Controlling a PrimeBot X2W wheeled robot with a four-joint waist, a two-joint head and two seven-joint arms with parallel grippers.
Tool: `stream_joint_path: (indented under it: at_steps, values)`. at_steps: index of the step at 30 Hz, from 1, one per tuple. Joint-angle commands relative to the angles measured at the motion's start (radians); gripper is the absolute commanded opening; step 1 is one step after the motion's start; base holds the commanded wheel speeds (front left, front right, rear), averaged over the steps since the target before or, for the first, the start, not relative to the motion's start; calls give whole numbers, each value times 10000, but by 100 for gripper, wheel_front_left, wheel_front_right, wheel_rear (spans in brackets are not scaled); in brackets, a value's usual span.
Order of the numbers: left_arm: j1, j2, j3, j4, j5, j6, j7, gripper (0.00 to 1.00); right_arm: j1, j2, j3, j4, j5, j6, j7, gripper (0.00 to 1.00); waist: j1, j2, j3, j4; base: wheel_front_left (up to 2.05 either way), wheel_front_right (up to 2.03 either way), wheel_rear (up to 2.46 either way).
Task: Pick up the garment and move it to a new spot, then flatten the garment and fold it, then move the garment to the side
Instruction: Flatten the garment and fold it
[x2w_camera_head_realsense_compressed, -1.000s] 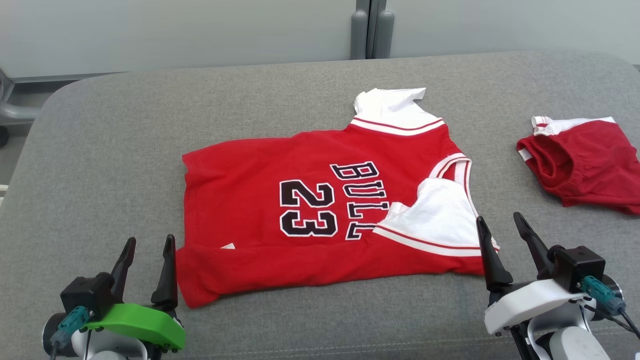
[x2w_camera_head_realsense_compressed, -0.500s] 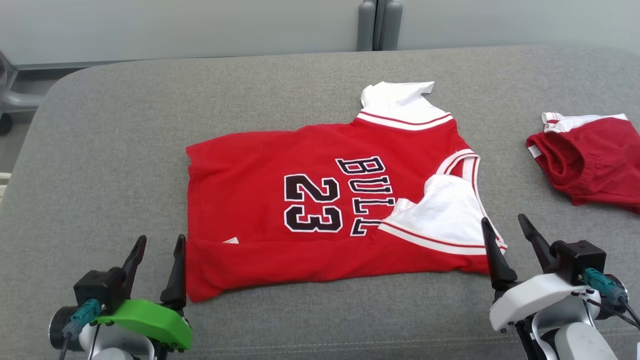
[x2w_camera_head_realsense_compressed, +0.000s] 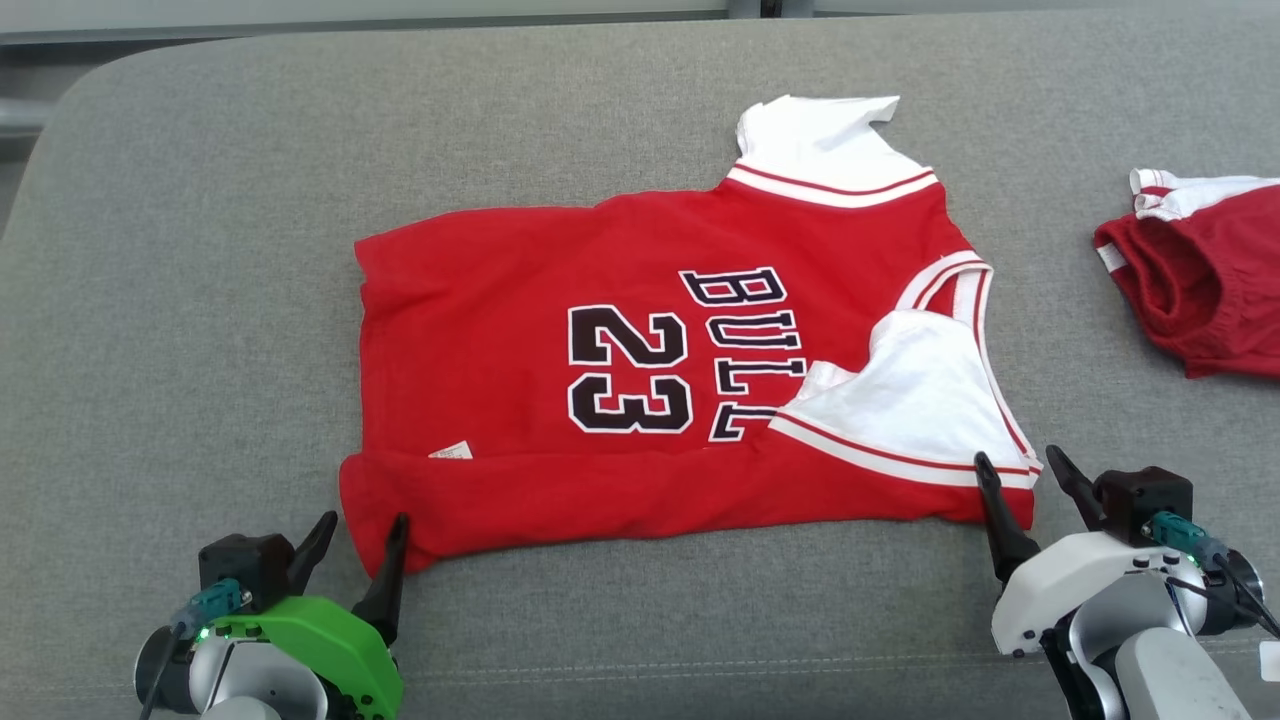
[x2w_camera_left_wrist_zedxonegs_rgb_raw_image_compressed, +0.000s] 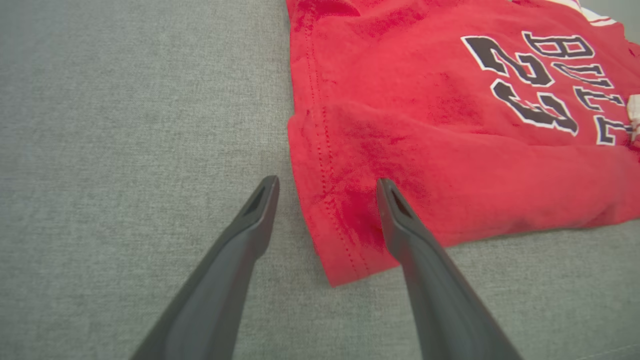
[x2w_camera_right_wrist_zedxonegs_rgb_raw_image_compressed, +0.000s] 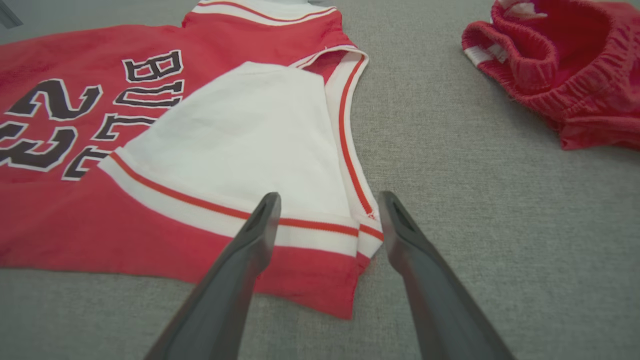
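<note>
Nearest in the head view: left gripper (x2w_camera_head_realsense_compressed: 365, 517) under a green cover, fingers spread, nothing between them but air and cloth edge. Straddling the near left corner of the red jersey (x2w_camera_head_realsense_compressed: 650, 330). From the left wrist view, more detail: one finger over the grey cushion (x2w_camera_left_wrist_zedxonegs_rgb_raw_image_compressed: 125, 125), the other over red fabric beside the stitched hem; cannot tell whether either tip touches.

At the near right: right gripper (x2w_camera_head_realsense_compressed: 1017, 455) under a white cover, likewise spread and gripping nothing. Straddling the jersey's near right corner. From the right wrist view, one finger over the striped trim of the folded-in white sleeve (x2w_camera_right_wrist_zedxonegs_rgb_raw_image_compressed: 240, 135), the other over bare cushion.

Farther up: jersey lying flat mid-cushion, near long edge folded over into a band, small white label (x2w_camera_head_realsense_compressed: 450, 450) at that fold. Black "23" and "BULL" lettering sideways, partly covered by the white sleeve. Second white sleeve (x2w_camera_head_realsense_compressed: 820, 140) sticking out at the far edge.

Well apart to the right: crumpled red shorts (x2w_camera_head_realsense_compressed: 1210, 290); elastic waistband gathers plain from the right wrist.
</note>
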Motion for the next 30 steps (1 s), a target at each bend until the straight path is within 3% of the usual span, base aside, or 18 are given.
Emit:
stream_joint_path:
  at_steps: [1,16,17,18,19,20,30]
  values:
    - [-150,6,12,33,-31,-24,45,100,-140,-37,-45,52,-73,-2,60,100,0,0,201,-33,0,0,0]
    - [-512,-330,-243,883,-788,-462,1169,100,-552,228,-572,1072,-443,-11,953,100,0,0,674,-41,0,0,0]
    - [-509,-325,-285,907,-832,-494,1259,87,-581,266,-544,1111,-356,-11,993,100,0,0,660,-39,0,0,0]
    - [-497,-380,-287,881,-971,-560,1347,49,-585,283,-514,1176,-282,-11,1081,87,0,0,644,-34,0,0,0]
    - [-500,-403,-289,862,-996,-586,1396,21,-578,286,-491,1219,-240,-10,1137,37,0,0,619,-25,0,0,0]
    - [-501,-389,-299,843,-1010,-585,1457,0,-592,303,-450,1239,-158,-10,1197,1,0,0,598,-17,0,0,0]
    - [-174,-53,-79,-32,-1469,-428,1972,0,-38,339,-395,174,467,-10,1295,0,0,0,260,76,0,0,0]
